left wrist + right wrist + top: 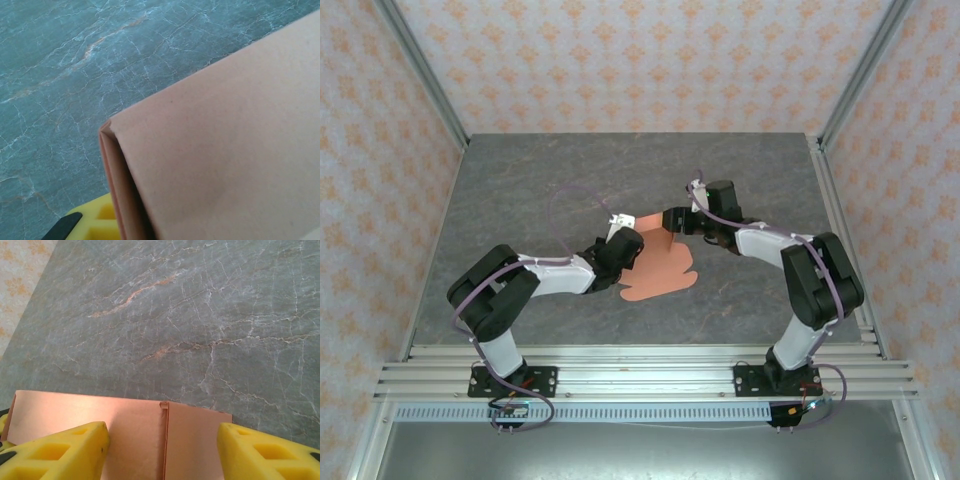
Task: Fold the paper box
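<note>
Paper box (660, 275) partway folded, roughly the middle of the table (520, 190)

Looks early-to-middle to me. One panel stands up off the sheet, and the left wrist view shows the card creased back on itself into doubled layers. The near part with the rounded tabs lies flat, so no closed box yet; most of the walls and the tab tucking are left, I'd guess. Card is thin, matte, salmon-orange, with crisp creases and a small slit at one fold line. Table is smooth grey marble-look with pale veins. Left gripper (623, 245) is right at the raised panel: one yellow finger (97, 220) sits by the doubled edge, the other is hidden behind card, so can't tell if it's pinching. Right gripper (162, 435) has its chunky yellow fingers spread wide, card under the gap, gripping nothing.
</note>
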Controlling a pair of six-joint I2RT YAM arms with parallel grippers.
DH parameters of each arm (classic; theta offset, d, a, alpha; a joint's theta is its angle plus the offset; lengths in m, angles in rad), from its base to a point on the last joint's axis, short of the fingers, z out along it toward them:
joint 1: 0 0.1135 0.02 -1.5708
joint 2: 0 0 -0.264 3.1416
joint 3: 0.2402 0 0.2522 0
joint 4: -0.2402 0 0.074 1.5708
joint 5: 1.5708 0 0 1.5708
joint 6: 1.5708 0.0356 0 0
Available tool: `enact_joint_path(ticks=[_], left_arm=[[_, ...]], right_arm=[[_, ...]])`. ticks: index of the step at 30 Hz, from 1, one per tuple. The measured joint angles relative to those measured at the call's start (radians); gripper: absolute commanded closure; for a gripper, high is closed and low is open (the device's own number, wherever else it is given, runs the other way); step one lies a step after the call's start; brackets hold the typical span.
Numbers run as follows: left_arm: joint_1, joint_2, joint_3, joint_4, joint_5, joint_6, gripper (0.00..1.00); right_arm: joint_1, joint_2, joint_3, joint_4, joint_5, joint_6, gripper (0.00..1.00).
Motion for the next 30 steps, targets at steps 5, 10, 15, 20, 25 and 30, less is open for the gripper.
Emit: enact_joint_path(ticks=[5,10,15,20,25,30], left_arm=[[0.006,0.003,0.004,0.0,0.001,0.0,0.88],[0.005,0.004,0.014,0.002,0.008,0.009,0.88],[0.005,0.004,0.014,0.002,0.012,0.02,0.88],[0.004,0.004,0.014,0.01,0.016,0.027,0.88],[0.004,0.008,0.014,0.011,0.016,0.027,0.88],[0.004,0.018,0.014,0.02,0.016,0.027,0.88]], right_arm=[[-0.002,-0.041,-0.031,-0.023,0.006,-0.006,0.35],[-0.025,-0.127,-0.128,0.003,0.008,-0.002,0.35],[-0.058,-0.255,-0.312,0.12,0.056,0.031,0.35],[-0.059,-0.3,-0.406,0.227,0.095,0.067,0.37],[-0.04,-0.3,-0.455,0.328,0.126,0.083,0.36],[-0.035,-0.306,-0.482,0.374,0.129,0.109,0.37]])
